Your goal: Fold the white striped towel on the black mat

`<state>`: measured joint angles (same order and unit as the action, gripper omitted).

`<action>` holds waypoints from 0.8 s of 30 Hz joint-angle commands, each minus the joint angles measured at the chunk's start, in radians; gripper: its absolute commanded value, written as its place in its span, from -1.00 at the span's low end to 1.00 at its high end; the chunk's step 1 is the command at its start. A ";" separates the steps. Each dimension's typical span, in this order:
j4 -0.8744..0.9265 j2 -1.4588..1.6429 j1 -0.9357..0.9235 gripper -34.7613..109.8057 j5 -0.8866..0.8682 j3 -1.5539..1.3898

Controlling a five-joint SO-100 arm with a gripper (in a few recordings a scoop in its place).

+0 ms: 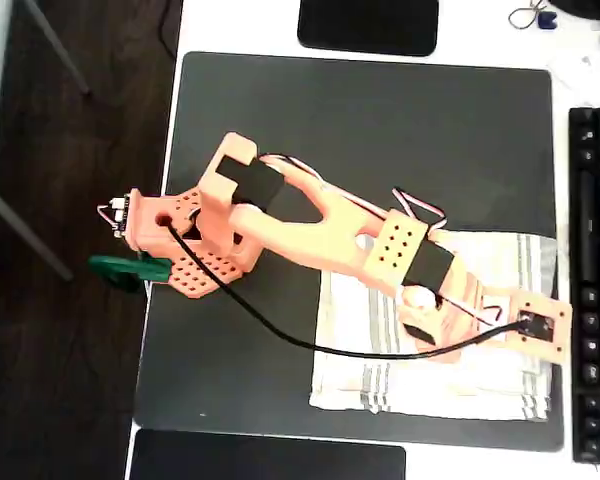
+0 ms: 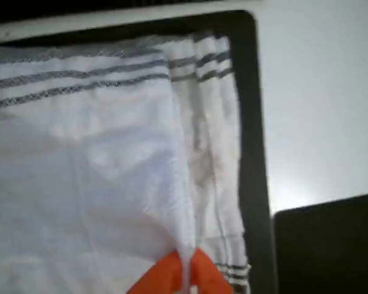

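Here the orange end effector [image 2: 185, 272] is pinched closed on a raised fold of the white striped towel [image 2: 86, 165].

In the wrist view the two fingertips [image 2: 208, 277] meet at the bottom edge with a ridge of cloth drawn up between them, grey stripes running on either side. In the overhead view the white striped towel [image 1: 380, 355] lies on the lower right part of the black mat [image 1: 380, 130], its right edge close to the mat's right edge, with the orange arm [image 1: 310, 230] reaching over it from the mat's left side. Beyond the mat's right edge a black keyboard [image 1: 595, 290] sits on the white tabletop [image 1: 240, 25], and a glossy black rectangle [image 1: 368, 25] lies just above the mat's top edge.
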<state>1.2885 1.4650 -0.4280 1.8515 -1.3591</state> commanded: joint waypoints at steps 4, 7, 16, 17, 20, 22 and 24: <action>0.069 0.031 -0.086 -0.52 0.041 0.137; 0.044 0.011 -0.112 -0.52 0.058 0.107; -0.218 -0.029 -0.146 -0.50 0.114 -0.117; -0.235 -0.029 -0.146 -0.46 0.109 -0.133; -0.255 -0.021 -0.146 -0.37 0.100 -0.161; -0.238 -0.006 -0.146 -0.34 0.097 -0.161; -0.222 0.015 -0.146 -0.33 0.097 -0.161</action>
<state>1.0600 1.4312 -0.5706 1.9543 -1.5248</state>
